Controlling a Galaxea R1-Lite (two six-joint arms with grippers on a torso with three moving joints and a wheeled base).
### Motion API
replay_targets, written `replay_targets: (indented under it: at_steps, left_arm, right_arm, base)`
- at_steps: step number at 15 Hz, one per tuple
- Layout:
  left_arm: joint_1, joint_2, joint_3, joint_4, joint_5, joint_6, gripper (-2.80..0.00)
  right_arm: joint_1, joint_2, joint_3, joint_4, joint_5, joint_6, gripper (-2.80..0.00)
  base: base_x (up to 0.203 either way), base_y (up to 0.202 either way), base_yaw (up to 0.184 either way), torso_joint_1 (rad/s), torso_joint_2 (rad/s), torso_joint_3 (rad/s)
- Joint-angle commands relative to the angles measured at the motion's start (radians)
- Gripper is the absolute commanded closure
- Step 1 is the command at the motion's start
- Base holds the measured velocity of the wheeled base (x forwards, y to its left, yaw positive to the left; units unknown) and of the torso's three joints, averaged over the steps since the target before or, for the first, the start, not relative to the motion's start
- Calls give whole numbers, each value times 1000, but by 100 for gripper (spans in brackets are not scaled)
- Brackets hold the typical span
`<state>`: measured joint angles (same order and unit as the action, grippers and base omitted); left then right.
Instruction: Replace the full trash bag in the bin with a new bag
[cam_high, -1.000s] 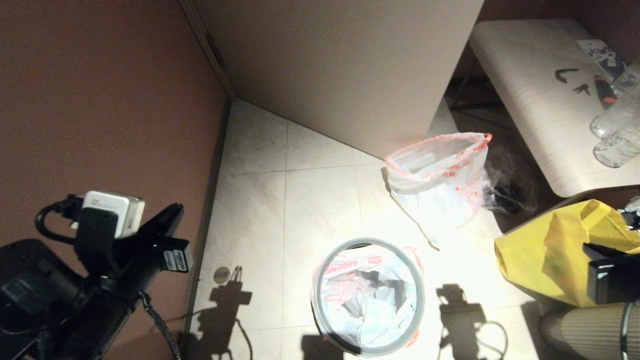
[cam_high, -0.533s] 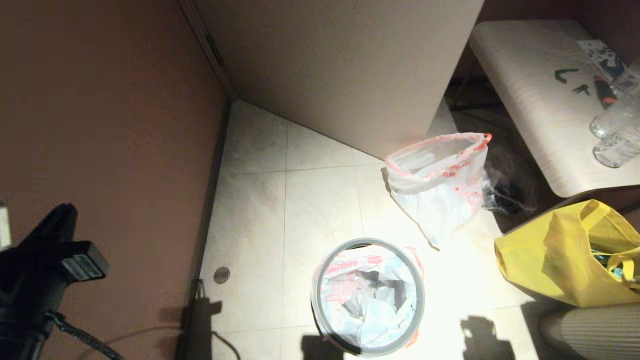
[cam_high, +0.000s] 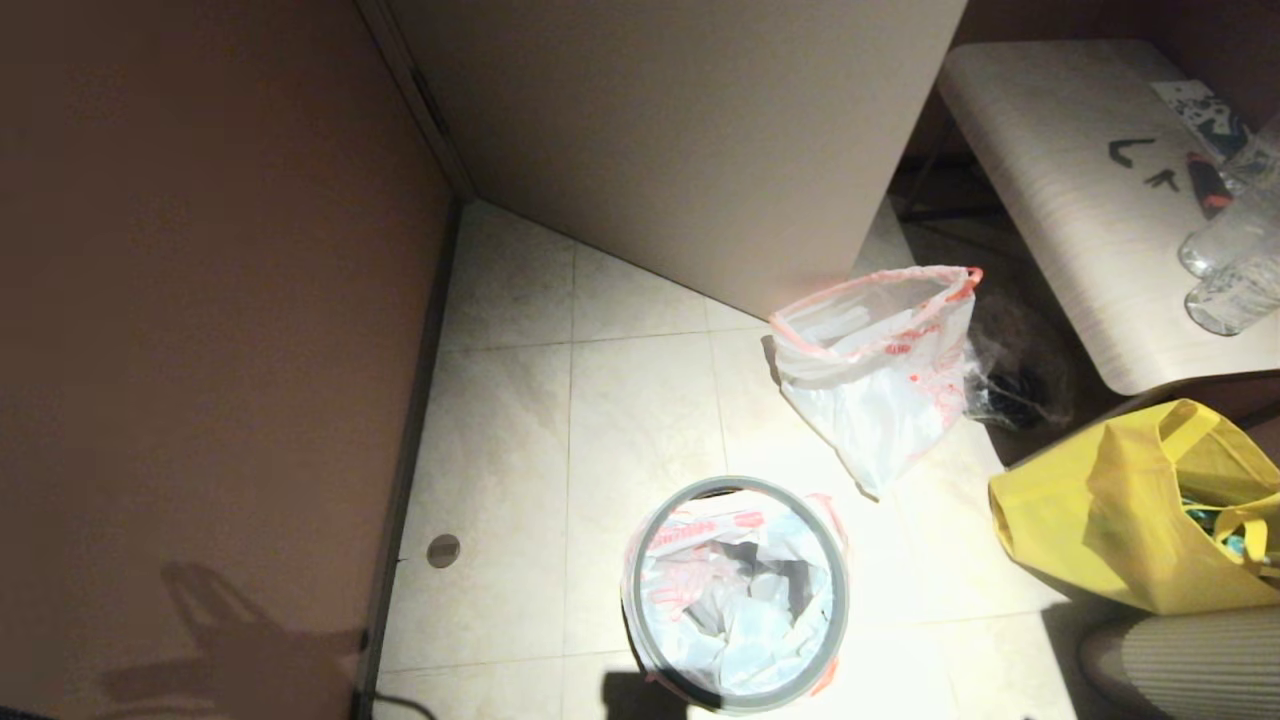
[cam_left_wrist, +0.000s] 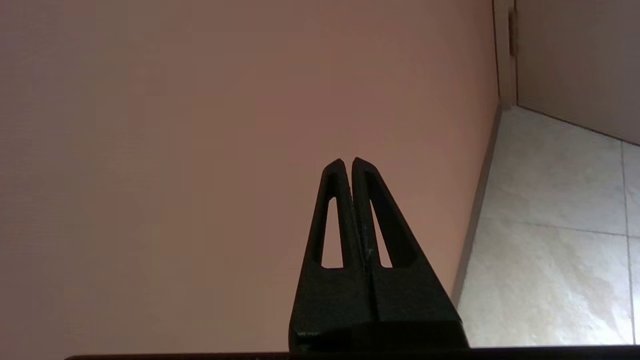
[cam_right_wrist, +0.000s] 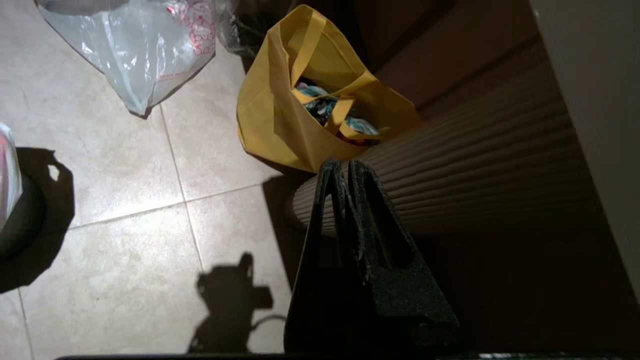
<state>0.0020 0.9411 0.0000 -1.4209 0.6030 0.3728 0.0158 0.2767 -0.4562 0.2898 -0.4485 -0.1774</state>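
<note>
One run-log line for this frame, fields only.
bin: lined, new bag inside | full bag: on floor by tote | left gripper: shut, facing wall | right gripper: shut, over floor

Both arms have gone out of the head view. One second ago the left arm stood at the lower left and the tip of the right one showed in front of the yellow tote (cam_high: 1120, 520) — now only a faint shadow lies on the brown wall (cam_high: 200, 300). The arm shadows beside the bin (cam_high: 738, 595) are gone too.
</note>
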Motion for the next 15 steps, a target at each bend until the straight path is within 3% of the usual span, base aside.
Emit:
replay_targets:
  at_steps: [1,5,9,10,13,15]
  left_arm:
    - [9,-161,6,80,0,1,0]
    - [8,-497,-44,439,-11,-8,0]
    - [4,-854,-129,993,-87,-55,0]
    - [3,-910,-141,1121,-137,-84,0]
    - [3,-938,-108,1274,-372,-300,0]
    - [3,-938,-59,1328,-481,-346,0]
  right_arm:
    - [-5,-124,24,11,8,-5,0]
    - [-11,-278,155,36,131,24,0]
    - [-11,-277,218,35,374,145,0]
    - [-11,-277,248,29,411,150,0]
    - [-11,-277,362,-127,460,165,0]
    - [-11,-277,378,-158,485,220,0]
  base:
    - [0,0,0,0,0,0]
    - [0,0,0,0,0,0]
    - [0,0,0,0,0,0]
    - [0,0,0,0,0,0]
    - [0,0,0,0,0,0]
    - [0,0,0,0,0,0]
